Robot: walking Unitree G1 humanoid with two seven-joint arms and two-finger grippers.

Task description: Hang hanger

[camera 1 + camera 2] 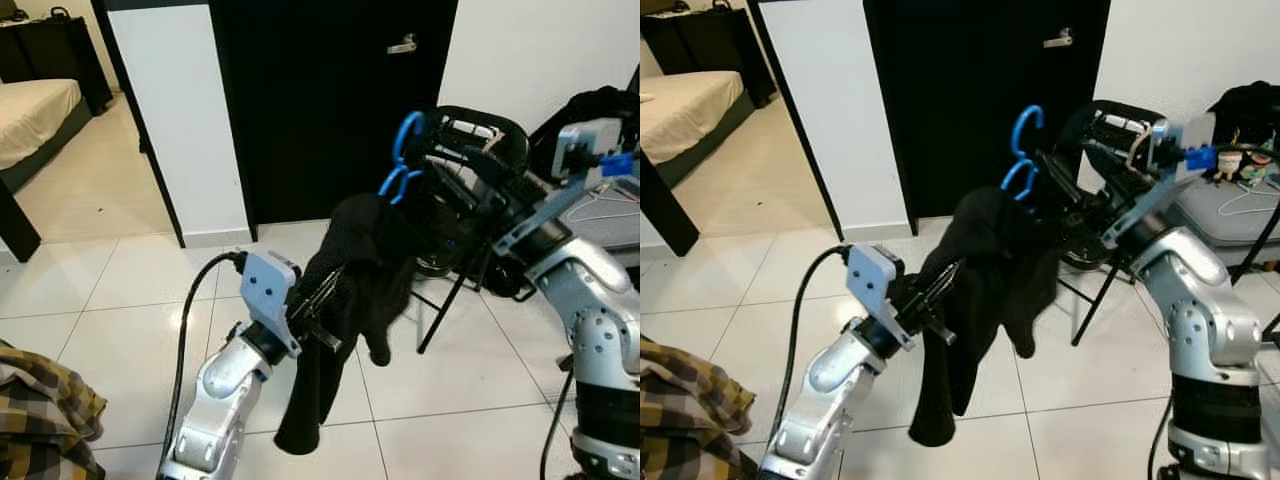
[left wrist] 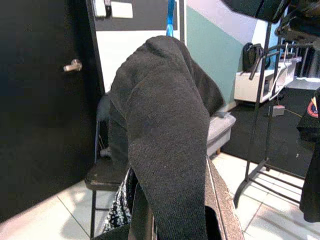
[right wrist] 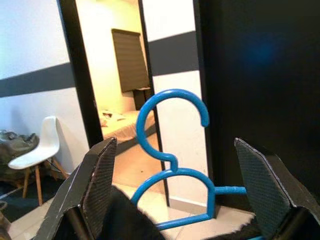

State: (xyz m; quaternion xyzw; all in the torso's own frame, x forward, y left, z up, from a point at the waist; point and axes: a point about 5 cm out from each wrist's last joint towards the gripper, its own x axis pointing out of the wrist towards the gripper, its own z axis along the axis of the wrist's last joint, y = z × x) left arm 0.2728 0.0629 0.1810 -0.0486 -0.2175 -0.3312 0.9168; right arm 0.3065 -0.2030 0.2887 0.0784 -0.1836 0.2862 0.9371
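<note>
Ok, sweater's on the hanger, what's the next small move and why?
Probably close the right gripper on the blue hanger: its fingers stand open either side of the neck, while the left gripper is bunched in the black sweater below.

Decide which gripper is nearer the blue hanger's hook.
Right. The right gripper is open around the blue hanger by its hook; the left gripper holds the black garment lower down.

- Our head cameras look forward and down, sharing the blue hanger and black door.
- Our wrist cameras sit close behind each claw.
</note>
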